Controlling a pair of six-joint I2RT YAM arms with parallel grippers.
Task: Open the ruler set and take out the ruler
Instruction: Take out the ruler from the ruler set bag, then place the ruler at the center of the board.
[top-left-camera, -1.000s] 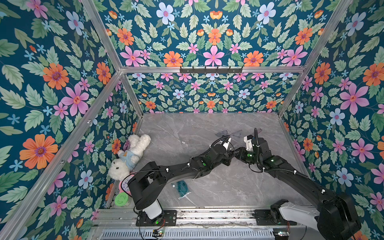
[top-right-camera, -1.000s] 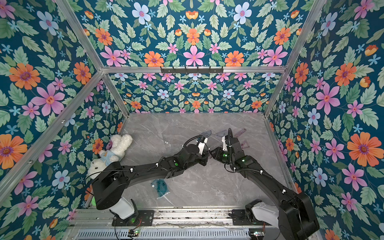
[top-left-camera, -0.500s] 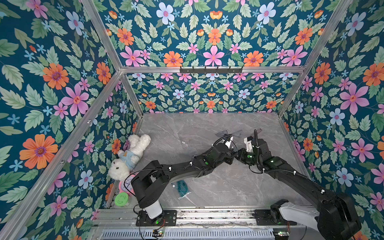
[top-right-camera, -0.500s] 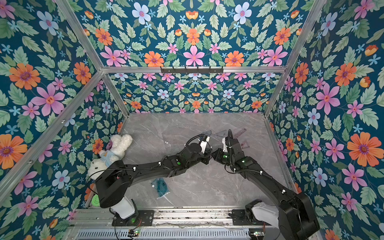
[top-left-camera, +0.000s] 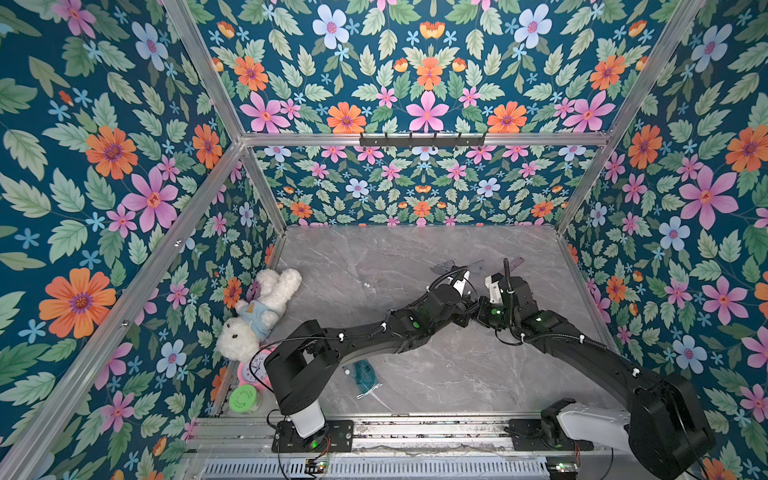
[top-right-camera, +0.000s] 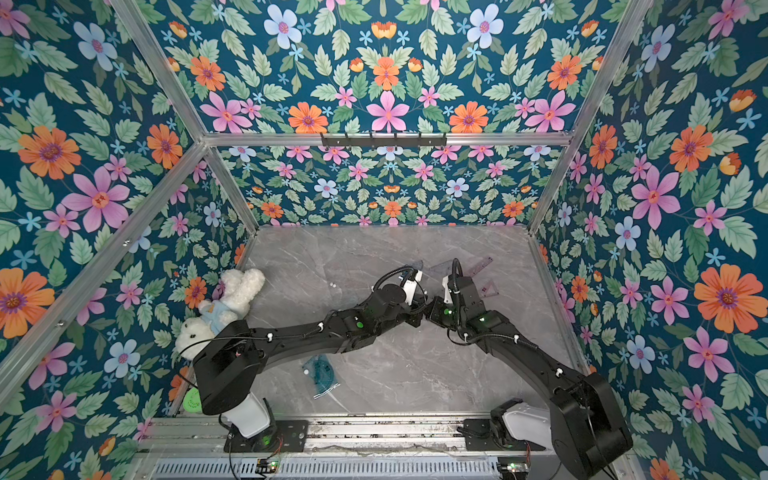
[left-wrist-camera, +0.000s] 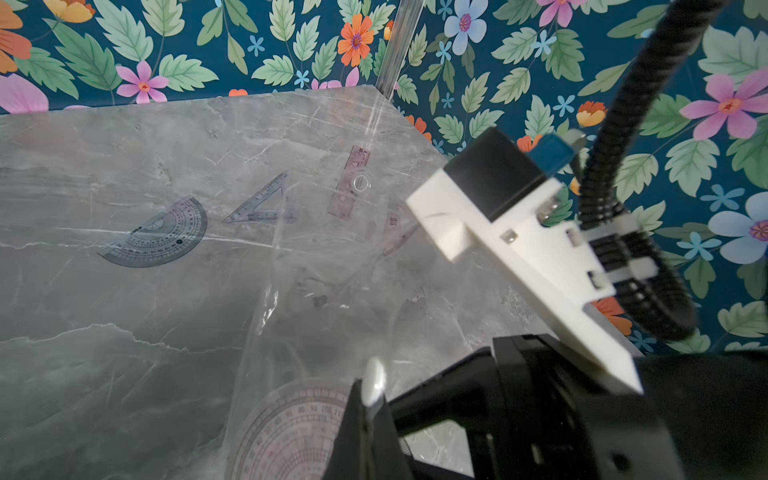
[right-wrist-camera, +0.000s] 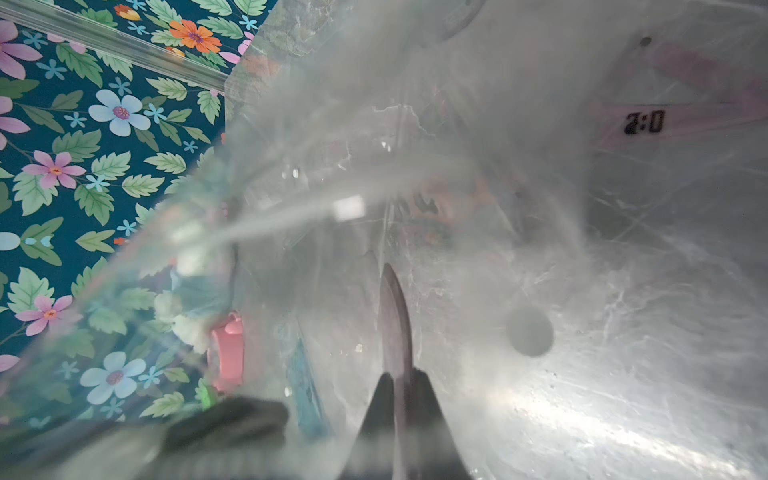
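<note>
Floral-papered enclosure: looking down onto grey marble table (top-left-camera: 374, 257). Finding both arms reaching toward far right part, wrists nearly touching.

Seeing left gripper (left-wrist-camera: 366, 409) fully closed, pinching edge of ruler set (left-wrist-camera: 311, 291), a clear plastic bag held up off the table, with pink-printed protractor (left-wrist-camera: 291, 428) showing inside.

Seeing right gripper (right-wrist-camera: 395, 386) closed onto thin mauve piece (right-wrist-camera: 394, 316), viewed edge-on; film blurring most of right wrist view, so not telling which piece.

Spotting purple ruler (top-right-camera: 482, 263) lying flat just beyond both grippers, near right wall. Noting grey protractor (left-wrist-camera: 158, 237) and triangle (left-wrist-camera: 262, 203) lying loose on table near it.

Noting plush rabbit (top-left-camera: 257, 311) against left wall, small clear bag with teal item inside lying near front edge.
</note>
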